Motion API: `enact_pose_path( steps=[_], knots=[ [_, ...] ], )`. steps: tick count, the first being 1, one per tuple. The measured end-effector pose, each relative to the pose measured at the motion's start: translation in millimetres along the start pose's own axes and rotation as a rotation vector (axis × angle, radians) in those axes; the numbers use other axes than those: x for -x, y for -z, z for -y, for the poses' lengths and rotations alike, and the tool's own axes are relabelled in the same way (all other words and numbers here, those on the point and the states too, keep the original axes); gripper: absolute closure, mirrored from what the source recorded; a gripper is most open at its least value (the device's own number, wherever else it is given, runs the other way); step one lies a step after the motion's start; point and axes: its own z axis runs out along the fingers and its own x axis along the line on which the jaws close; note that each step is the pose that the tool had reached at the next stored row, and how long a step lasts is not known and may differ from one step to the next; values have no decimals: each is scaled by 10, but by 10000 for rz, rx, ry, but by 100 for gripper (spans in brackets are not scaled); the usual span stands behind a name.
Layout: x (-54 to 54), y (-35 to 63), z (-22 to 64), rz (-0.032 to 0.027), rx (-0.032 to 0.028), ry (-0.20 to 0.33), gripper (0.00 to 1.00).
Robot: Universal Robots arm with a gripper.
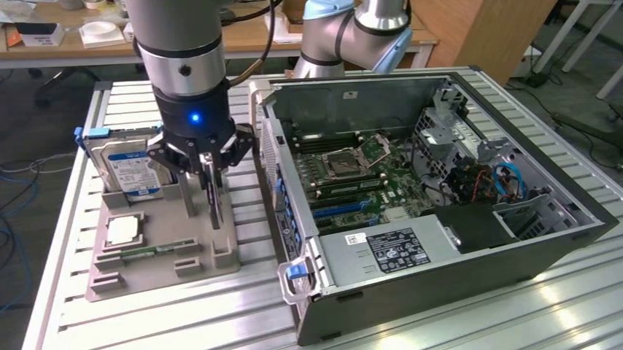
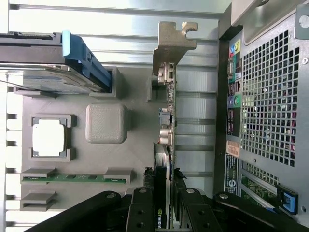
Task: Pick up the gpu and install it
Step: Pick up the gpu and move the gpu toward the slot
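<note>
Gpu (image 1: pixel 214 208) is found left of centre in the exterior view, standing on edge over the grey holder tray (image 1: pixel 156 281). It is gripped at its upper edge by the gripper (image 1: pixel 207 175), whose jaws are drawn narrow onto the two faces of the card; in the wrist view the fingers (image 2: pixel 142 208) are seen pressed against it from both sides. Whether the lower edge has left its slot in the tray cannot be told. Trouble is judged possible at several places, taken from the exterior view's left. The hard drive (image 1: pixel 131 164) is stood in the same tray just beside the gripper's linkage, so it could be knocked if the arm is swung that way. The processor (image 1: pixel 124 230) and the memory stick (image 1: pixel 146 251) are laid lower in the tray, and the tray could be dragged along with them if the card is lifted askew and binds in its slot. Since the card is thin and held along one edge only, it could be tilted or slipped in the jaws under any side load. To the right, the wall of the computer case (image 1: pixel 273 138) is raised close by, and the silver bracket (image 2: pixel 170 43) could be caught on it if too little height is gained. Further right, on the motherboard (image 1: pixel 360 182), the blue slots (image 1: pixel 336 209) are narrow, so the contacts could be jammed or the bracket bent by a small misalignment.
</note>
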Motion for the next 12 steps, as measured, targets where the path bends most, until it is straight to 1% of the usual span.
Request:
enact_pose_path(
  steps=[7,8,12],
  knots=[
    [1,20,-1,0,31,-1,74],
    [1,28,-2,0,55,-1,74],
    [1,46,-2,-1,73,0,74]
  ],
)
